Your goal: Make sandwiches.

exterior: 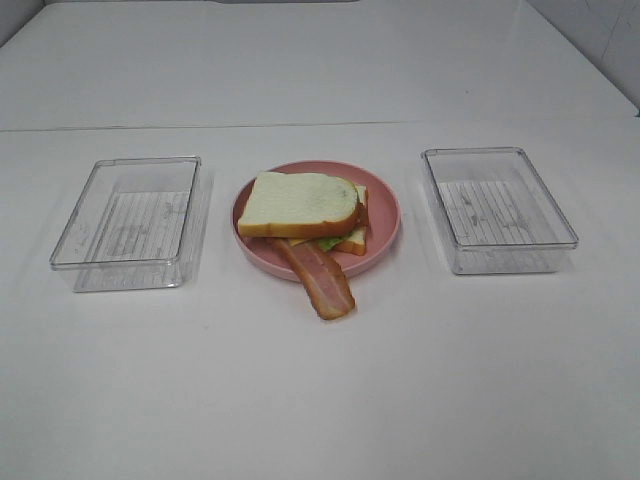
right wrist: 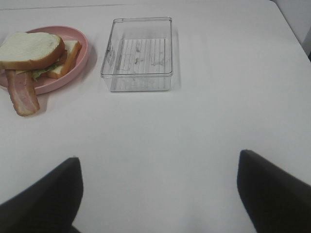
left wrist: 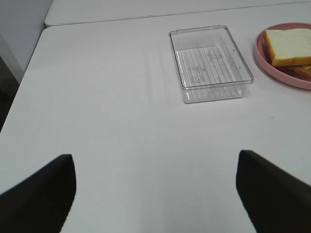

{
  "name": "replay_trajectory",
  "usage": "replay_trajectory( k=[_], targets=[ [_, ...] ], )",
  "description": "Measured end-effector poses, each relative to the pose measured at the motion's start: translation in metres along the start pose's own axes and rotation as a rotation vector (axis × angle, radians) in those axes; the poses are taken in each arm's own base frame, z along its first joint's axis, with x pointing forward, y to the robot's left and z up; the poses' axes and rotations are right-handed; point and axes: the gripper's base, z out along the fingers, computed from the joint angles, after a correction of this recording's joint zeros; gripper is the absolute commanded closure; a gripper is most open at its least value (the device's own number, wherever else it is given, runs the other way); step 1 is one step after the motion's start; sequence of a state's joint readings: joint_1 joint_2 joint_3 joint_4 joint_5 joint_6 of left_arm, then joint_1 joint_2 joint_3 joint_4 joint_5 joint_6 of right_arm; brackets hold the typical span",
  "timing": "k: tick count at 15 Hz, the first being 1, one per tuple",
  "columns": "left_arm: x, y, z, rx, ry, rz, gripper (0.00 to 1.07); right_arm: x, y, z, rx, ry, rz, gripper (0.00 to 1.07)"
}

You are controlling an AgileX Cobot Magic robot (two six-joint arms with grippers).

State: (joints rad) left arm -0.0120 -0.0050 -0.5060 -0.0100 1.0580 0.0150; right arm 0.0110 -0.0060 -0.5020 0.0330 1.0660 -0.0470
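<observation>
Both grippers, left (left wrist: 155, 194) and right (right wrist: 158, 194), gape wide, holding nothing; sandwich (exterior: 305, 212) filling mostly hidden under top bread.

No readable text, label, brand, number or sign anywhere in these views. Only faint ribbed lines and unclear marks on the floor of the left clear tray (exterior: 140, 225) and the right clear tray (exterior: 495, 212), not legible as writing.
</observation>
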Motion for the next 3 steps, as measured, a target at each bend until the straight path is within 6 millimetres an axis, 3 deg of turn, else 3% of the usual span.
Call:
replay_trajectory(
  k=[3],
  targets=[
    [0.0000,0.0000,0.0000,0.000,0.000,0.000,0.22,0.0000,0.0000,0.0000,0.000,0.000,0.000,0.27]
  ],
)
